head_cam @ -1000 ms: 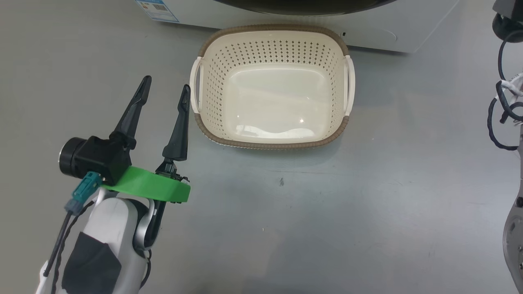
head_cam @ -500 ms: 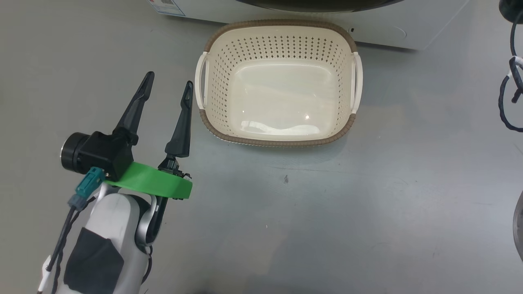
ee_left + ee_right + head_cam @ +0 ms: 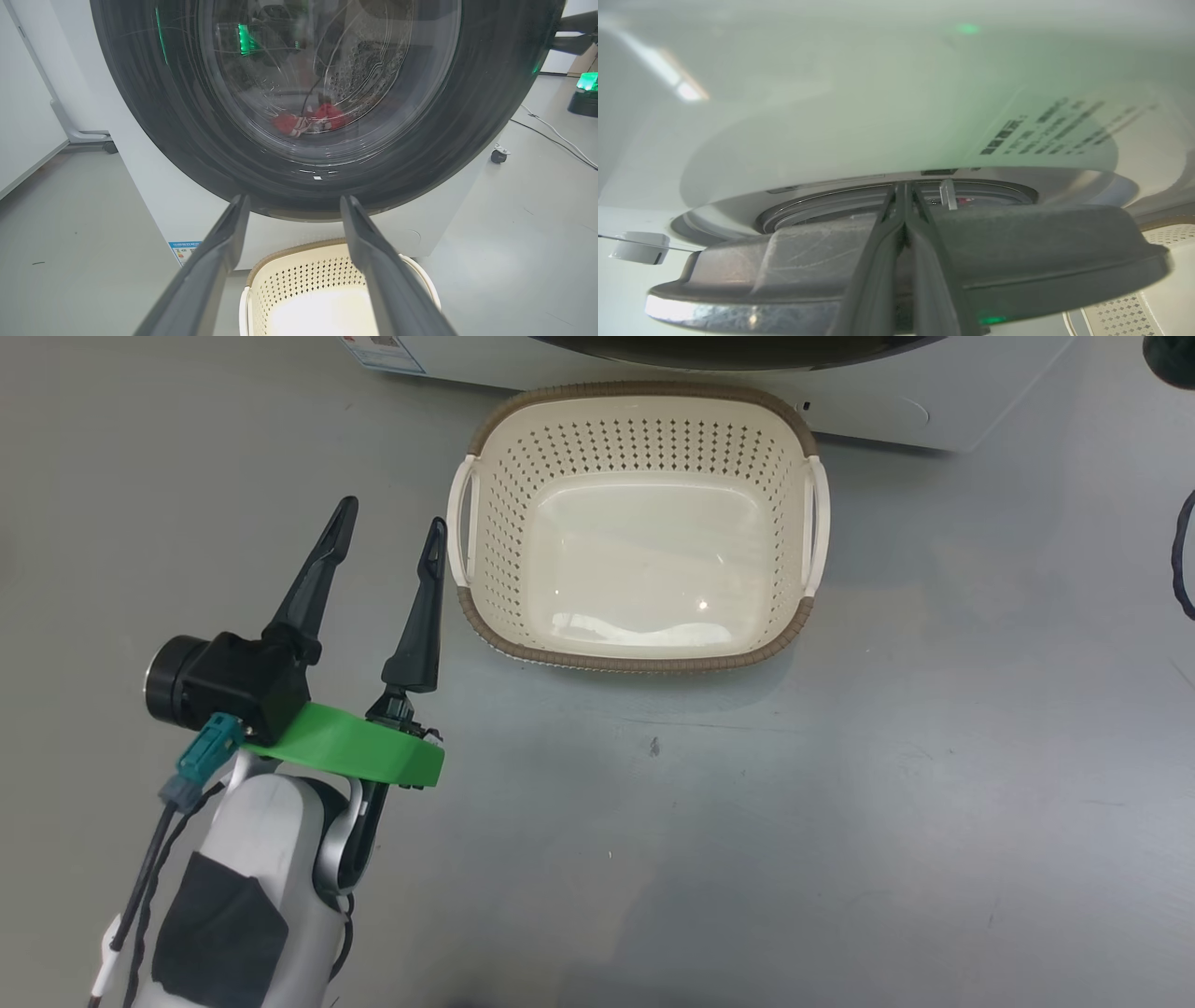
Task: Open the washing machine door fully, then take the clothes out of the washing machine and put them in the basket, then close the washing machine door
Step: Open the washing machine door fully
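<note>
Swinging the door (image 3: pixel 1017 252) open looks to be the step in hand. The right pincer (image 3: pixel 903 186), fingers pressed together and holding nothing, pokes past the door's rim into the gap in front of the washing machine (image 3: pixel 154 196). It is best to hook that rim and follow the hinge's arc rather than pull straight. The left pincer (image 3: pixel 390 515) hangs spread above the floor (image 3: pixel 840 803), with the basket (image 3: pixel 644 392) just to its right. The door is round and glossy black with bulging glass, and the red clothes (image 3: pixel 308 122) lie behind it, ahead of the left pincer.
</note>
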Tool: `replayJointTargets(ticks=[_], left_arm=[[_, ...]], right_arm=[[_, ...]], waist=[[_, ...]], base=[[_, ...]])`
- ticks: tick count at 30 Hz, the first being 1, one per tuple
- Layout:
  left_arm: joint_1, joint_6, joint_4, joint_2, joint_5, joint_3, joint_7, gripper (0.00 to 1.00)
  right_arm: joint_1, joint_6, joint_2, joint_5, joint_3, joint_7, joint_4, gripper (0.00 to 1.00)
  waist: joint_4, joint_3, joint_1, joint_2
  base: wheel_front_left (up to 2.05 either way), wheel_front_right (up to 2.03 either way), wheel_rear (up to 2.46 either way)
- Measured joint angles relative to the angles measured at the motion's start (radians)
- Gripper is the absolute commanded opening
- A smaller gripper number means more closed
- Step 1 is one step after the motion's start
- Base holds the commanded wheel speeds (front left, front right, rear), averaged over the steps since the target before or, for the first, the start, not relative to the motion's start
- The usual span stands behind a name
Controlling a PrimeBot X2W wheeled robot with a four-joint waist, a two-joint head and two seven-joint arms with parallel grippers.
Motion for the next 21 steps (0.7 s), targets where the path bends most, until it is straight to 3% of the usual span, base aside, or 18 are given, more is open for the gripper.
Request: replayJointTargets(ticks=[21], left_arm=[[-0.003,0.000,0.021,-0.005,0.016,0.017,0.000,1.00]], right_arm=[[0.044,0.046,0.000,0.052,0.014,0.144,0.041,0.00]], waist=[[-0.029,-0.040,0.0000,0.0000]], base=[[0.00,0.00,0.00]])
